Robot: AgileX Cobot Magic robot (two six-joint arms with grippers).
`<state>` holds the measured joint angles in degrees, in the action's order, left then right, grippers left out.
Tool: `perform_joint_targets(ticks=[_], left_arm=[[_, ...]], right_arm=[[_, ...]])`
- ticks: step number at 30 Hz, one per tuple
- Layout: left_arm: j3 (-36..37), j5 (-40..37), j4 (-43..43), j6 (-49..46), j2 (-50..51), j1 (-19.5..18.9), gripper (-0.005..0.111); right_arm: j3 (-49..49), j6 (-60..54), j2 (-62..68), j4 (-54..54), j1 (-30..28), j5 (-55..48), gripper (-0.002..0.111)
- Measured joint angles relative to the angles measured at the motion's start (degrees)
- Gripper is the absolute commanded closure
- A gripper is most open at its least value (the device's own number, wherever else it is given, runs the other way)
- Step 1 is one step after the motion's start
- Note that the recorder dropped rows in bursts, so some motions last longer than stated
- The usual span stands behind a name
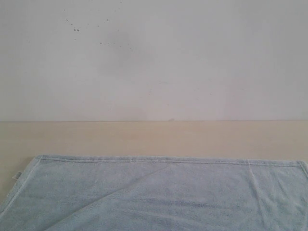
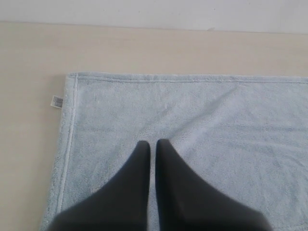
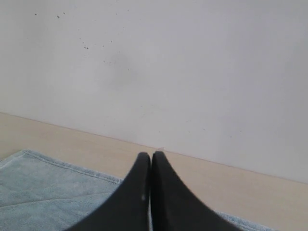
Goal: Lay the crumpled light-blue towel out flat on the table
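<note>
White wall [image 1: 154,57] behind beige table [image 1: 154,137]. Towel [image 1: 159,192] lies opened out on near part of table, far hem straight, parallel to wall; 1 shallow diagonal crease crosses it. White label [image 2: 57,101] pokes out at left edge. Left gripper [image 2: 153,143] above towel's left part, fingers pressed together, pinching nothing. Right gripper [image 3: 151,155] raised near far hem, fingers together, empty. Judgement: both hang clear because spreading looks nearly done; near edge unseen.

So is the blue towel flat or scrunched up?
Spread flat: the towel lies open on the table, far hem straight, only faint creases. Near edge unseen.
</note>
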<state>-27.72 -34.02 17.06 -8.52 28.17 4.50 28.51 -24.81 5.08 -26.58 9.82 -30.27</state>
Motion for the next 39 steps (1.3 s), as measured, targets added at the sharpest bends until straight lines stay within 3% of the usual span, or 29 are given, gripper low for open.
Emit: perform_joint_targets(ticks=[7, 15, 24, 31, 39], left_arm=[[0.0, 0.0, 0.0, 0.0, 0.0, 0.0, 0.103], [0.0, 0.0, 0.0, 0.0, 0.0, 0.0, 0.103], [0.0, 0.0, 0.0, 0.0, 0.0, 0.0, 0.103], [0.0, 0.0, 0.0, 0.0, 0.0, 0.0, 0.103], [0.0, 0.0, 0.0, 0.0, 0.0, 0.0, 0.103]], right_arm=[[-3.6, 0.0, -2.2, 0.8, -2.1, 2.0, 0.108], [-12.6, 0.0, -4.7, 13.4, -3.8, 4.2, 0.108], [-18.7, 0.4, -4.8, 15.9, -4.0, 18.2, 0.108], [-27.7, 14.5, -4.8, 25.4, -4.0, 23.8, 0.108], [-28.2, 17.8, -4.8, 26.6, -4.0, 25.4, 0.108]])
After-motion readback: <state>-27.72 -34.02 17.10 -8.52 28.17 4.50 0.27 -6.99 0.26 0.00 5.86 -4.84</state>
